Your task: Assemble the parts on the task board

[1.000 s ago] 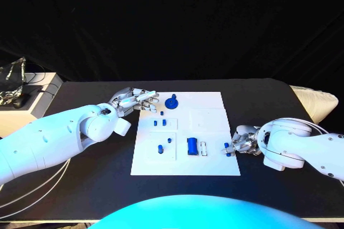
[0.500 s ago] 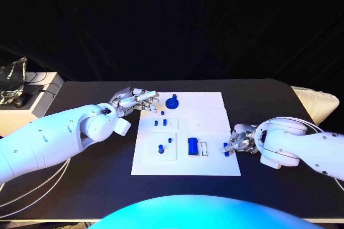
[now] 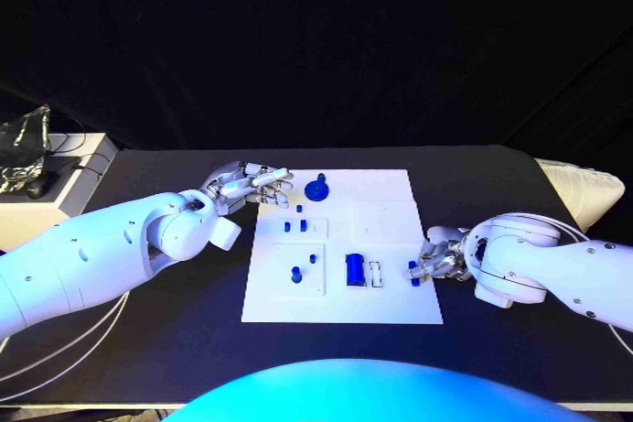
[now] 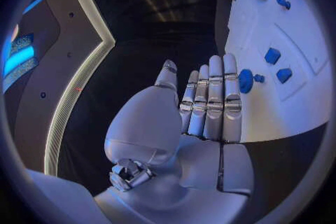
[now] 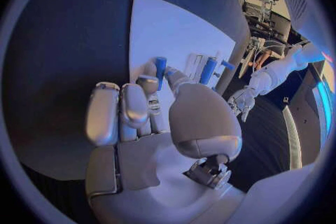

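The white task board (image 3: 382, 303) lies at the centre of the black counter (image 3: 158, 330) in the head view. At the board's right edge, right of centre in the frame, the right hand (image 3: 435, 262) pinches a small blue peg (image 3: 417, 275) between thumb and fingers; the right wrist view shows the peg (image 5: 160, 67) upright at the fingertips (image 5: 148, 83), clamped above the board's white surface.

The left hand (image 3: 251, 184) sits at the board's upper left corner, left of centre in the frame. Its fingers (image 4: 210, 101) lie straight and side by side with nothing in them, thumb held apart.

On the board a round blue knob (image 3: 316, 188) stands near the top, just beside the left hand. Two small blue pieces (image 3: 297, 226) lie below it, another blue piece (image 3: 295, 275) sits lower left, and a larger blue block (image 3: 354, 269) stands near the board's middle, with a pale bar (image 3: 375, 274) just beside it.
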`<action>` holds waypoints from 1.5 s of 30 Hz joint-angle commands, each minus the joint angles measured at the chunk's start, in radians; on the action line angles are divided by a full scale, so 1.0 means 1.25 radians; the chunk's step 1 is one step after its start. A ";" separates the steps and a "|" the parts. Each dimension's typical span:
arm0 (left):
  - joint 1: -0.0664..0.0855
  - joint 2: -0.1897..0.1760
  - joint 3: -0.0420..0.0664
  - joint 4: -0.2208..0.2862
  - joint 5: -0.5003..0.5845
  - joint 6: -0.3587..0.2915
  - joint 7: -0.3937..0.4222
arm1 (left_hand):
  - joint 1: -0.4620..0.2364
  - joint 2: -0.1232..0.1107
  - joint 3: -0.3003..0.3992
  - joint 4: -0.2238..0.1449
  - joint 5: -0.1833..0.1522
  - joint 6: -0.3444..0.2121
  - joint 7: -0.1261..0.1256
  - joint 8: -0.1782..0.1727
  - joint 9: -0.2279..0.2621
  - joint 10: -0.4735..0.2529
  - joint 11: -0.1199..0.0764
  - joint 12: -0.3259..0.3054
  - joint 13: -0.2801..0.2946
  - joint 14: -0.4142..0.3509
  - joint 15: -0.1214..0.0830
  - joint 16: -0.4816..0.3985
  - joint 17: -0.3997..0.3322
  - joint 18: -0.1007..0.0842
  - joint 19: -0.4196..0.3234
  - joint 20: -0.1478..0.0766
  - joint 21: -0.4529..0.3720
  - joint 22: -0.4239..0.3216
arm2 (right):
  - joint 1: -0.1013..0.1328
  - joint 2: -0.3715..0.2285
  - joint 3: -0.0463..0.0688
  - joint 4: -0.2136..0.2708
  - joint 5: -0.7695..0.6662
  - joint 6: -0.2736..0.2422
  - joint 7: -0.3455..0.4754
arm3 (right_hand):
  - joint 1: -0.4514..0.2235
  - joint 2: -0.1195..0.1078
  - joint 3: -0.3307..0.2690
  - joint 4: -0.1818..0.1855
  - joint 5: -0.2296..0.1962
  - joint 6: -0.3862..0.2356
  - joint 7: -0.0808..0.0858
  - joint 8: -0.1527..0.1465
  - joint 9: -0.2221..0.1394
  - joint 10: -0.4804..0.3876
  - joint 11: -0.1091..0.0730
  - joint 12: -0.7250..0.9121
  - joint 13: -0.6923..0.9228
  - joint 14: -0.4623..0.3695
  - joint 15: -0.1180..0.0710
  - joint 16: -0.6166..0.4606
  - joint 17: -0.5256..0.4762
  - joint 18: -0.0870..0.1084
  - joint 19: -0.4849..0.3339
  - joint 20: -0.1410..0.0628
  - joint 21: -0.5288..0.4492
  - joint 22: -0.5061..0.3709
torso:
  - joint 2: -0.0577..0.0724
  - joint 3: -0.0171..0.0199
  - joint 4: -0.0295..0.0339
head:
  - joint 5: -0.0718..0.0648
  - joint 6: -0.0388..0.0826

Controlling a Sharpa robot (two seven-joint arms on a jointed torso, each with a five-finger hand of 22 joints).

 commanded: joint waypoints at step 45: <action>0.000 0.001 0.000 0.000 0.003 0.024 -0.014 | 0.007 0.010 0.000 -0.008 0.003 -0.009 0.004 0.000 0.001 -0.008 -0.001 -0.002 0.000 -0.002 0.004 -0.001 -0.002 -0.003 -0.005 0.001 0.007 -0.002 | 0.022 -0.024 -0.010 0.043 0.101 -0.004 0.054 | -0.047 -0.005 0.217 -0.263 0.072 -0.030 0.015 -0.070 0.006 -0.006 -0.005 -0.002 -0.012 -0.002 0.004 -0.015 0.001 0.001 0.063 0.005 -0.009 0.140 | -0.001 -0.0006 -0.0003 | 0.001 0.000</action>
